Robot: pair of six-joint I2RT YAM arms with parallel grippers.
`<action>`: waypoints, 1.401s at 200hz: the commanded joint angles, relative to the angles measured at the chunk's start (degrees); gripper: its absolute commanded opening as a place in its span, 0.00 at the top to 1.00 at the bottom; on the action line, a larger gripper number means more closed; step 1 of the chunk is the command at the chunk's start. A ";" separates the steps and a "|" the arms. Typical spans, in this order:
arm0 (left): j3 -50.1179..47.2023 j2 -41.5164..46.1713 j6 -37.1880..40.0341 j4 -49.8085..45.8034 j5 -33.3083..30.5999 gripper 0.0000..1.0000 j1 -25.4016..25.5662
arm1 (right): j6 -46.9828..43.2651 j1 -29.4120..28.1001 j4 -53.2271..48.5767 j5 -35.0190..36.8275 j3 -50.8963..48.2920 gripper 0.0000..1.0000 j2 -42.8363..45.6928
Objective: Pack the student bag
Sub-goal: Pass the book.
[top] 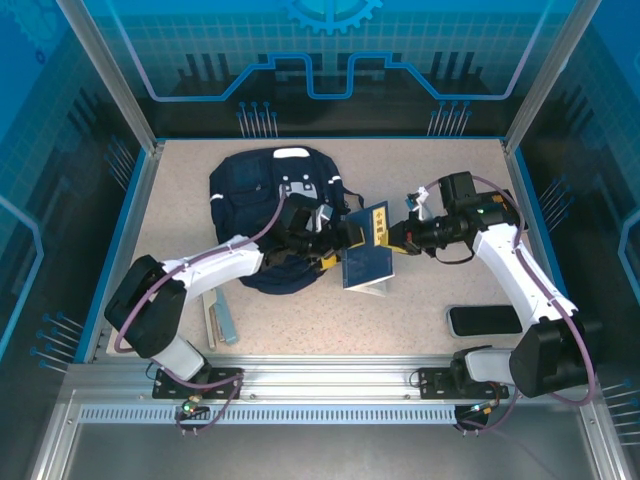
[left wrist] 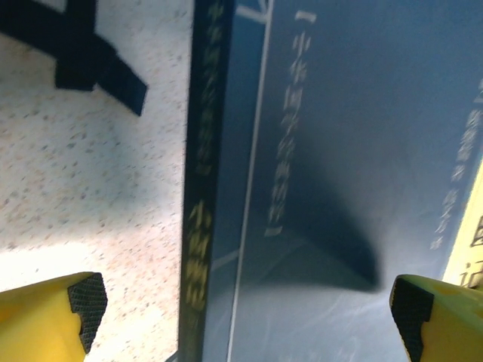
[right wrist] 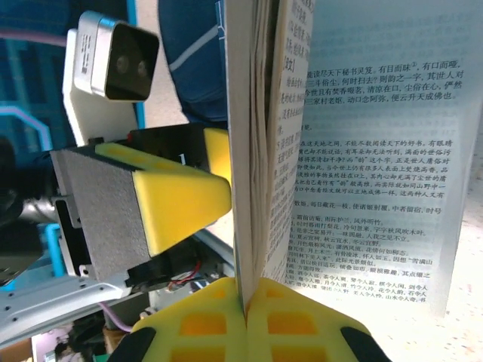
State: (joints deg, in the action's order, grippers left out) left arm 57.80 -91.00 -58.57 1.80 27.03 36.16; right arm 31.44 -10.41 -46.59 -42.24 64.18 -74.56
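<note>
The student bag (top: pixel 270 195), dark navy with white stripes, lies at the back left of the table. To its right a navy book (top: pixel 367 260) with yellow lettering stands tilted off the table. My right gripper (top: pixel 398 240) is shut on a thin sheaf of the book's pages (right wrist: pixel 260 188), and printed text (right wrist: pixel 377 151) fans out to the right. My left gripper (top: pixel 328 243) is open at the book's other side. Its black-padded yellow fingertips (left wrist: pixel 87 302) stand wide apart, with the book's spine (left wrist: pixel 200 188) and cover in the gap.
A black flat case (top: pixel 485 320) lies near the front right. A slim grey-blue pencil case (top: pixel 220 315) lies by the left arm's base. A blue rim and metal posts (top: pixel 120 110) enclose the speckled table (top: pixel 420 170). A dark strap (left wrist: pixel 83 53) lies on the table.
</note>
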 commanded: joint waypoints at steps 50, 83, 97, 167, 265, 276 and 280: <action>-3.31 4.32 -2.59 12.85 5.96 0.46 -2.04 | 1.41 1.32 2.69 -6.02 1.31 0.96 0.26; -5.23 8.47 -1.69 12.42 3.78 0.88 -3.50 | 0.38 2.22 -1.05 2.34 1.32 0.57 0.52; -4.87 10.31 -0.16 9.82 2.35 0.94 -4.03 | 1.65 2.91 -1.33 6.89 0.26 0.36 1.57; -0.86 14.13 -4.34 5.16 -12.38 0.96 -5.31 | 30.65 0.83 33.29 -1.32 -15.08 0.01 8.40; 2.16 10.77 -14.35 13.70 -23.68 0.96 -5.21 | 64.14 -11.54 73.19 9.99 -22.86 0.00 3.51; 2.45 10.48 -14.73 14.27 -23.89 0.96 -4.83 | 65.75 -13.08 76.40 10.84 -22.46 0.00 1.47; 2.56 10.51 -14.78 14.36 -24.07 0.96 -4.77 | 66.39 -13.78 77.59 11.45 -22.29 0.00 0.82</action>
State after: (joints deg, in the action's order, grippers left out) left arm 58.26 -79.99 -71.02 10.22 5.54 31.22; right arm 90.39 -21.10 19.03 -34.39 41.54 -70.15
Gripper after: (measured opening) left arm 0.144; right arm 0.996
